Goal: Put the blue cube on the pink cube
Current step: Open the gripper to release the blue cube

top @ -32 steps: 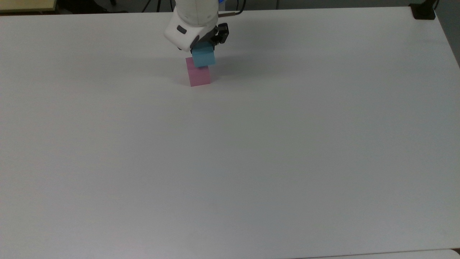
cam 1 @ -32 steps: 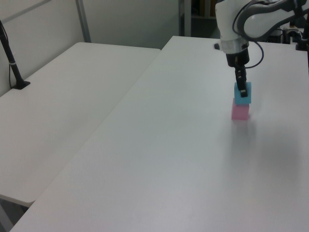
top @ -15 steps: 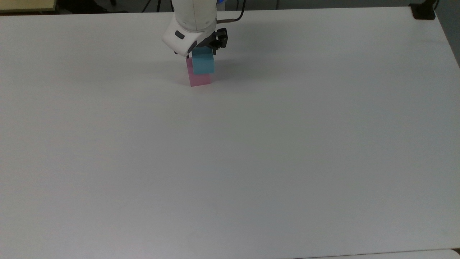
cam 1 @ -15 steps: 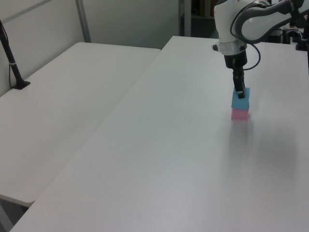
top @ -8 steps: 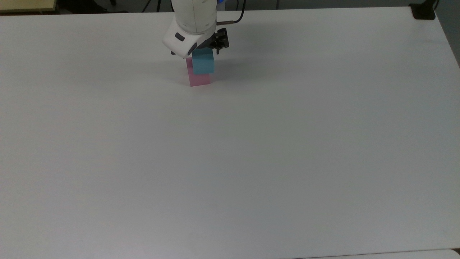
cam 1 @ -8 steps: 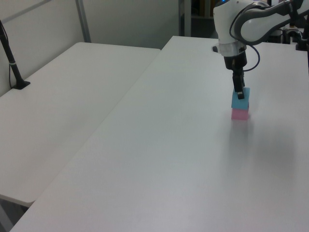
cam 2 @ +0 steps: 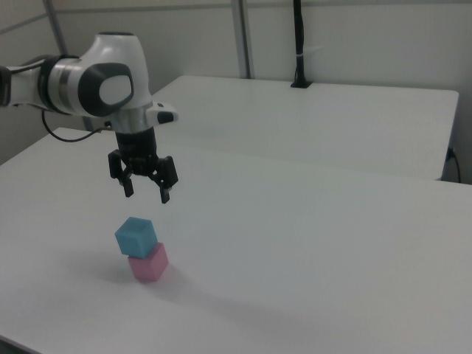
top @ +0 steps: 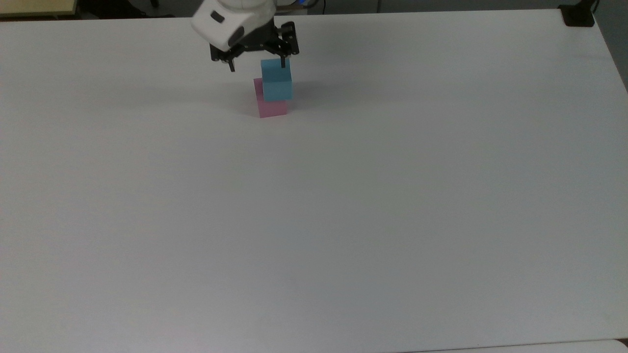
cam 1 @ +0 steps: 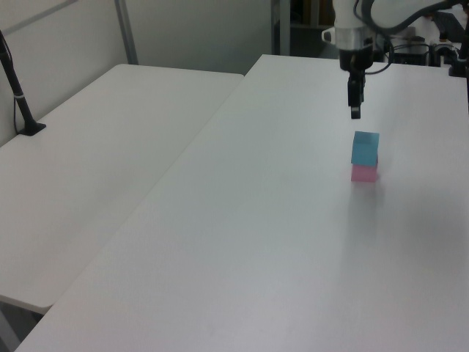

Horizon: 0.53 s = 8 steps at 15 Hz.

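Small matte light-blue cube (cam 2: 136, 235) stacked on small matte pale-pink cube (cam 2: 149, 262) at lower left of right view, tool (cam 2: 145, 191) above, spread wide, empty.

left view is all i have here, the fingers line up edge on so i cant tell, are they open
Observer: Yes. In the right view the gripper has its fingers spread apart with nothing between them.
Operator: ok and is it clear of the blue cube
Observer: It is. The right view shows a gap of air between the fingertips and the top of the blue cube.
Operator: does the blue one sit square on the pink cube
Observer: Not quite. In the right view the blue cube rests on the pink cube but is turned a little and set toward the right view's left, so part of the pink top stays bare.
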Motion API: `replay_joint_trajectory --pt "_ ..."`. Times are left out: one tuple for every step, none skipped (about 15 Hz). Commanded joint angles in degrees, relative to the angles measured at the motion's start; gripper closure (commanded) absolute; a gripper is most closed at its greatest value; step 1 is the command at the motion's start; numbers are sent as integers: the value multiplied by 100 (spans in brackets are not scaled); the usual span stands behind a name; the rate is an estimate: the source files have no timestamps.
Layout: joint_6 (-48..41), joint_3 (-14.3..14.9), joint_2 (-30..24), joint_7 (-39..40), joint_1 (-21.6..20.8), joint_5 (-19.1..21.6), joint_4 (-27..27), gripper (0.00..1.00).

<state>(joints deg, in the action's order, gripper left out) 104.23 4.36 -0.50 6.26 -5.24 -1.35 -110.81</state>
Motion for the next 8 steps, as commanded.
replay_joint_trajectory --pt "-331 258 -538 322 75 -58 93 0" --pt "-420 311 -609 332 128 -58 260 0" --pt "-508 398 -627 340 163 -58 444 0" --pt "-578 521 -618 340 190 -50 655 0" --pt "-675 600 -549 271 207 -41 901 0" --pt "-710 601 -496 253 225 -23 999 0" --pt "-711 592 -408 244 277 12 1069 0" --pt "-754 566 -346 244 330 29 1192 0"
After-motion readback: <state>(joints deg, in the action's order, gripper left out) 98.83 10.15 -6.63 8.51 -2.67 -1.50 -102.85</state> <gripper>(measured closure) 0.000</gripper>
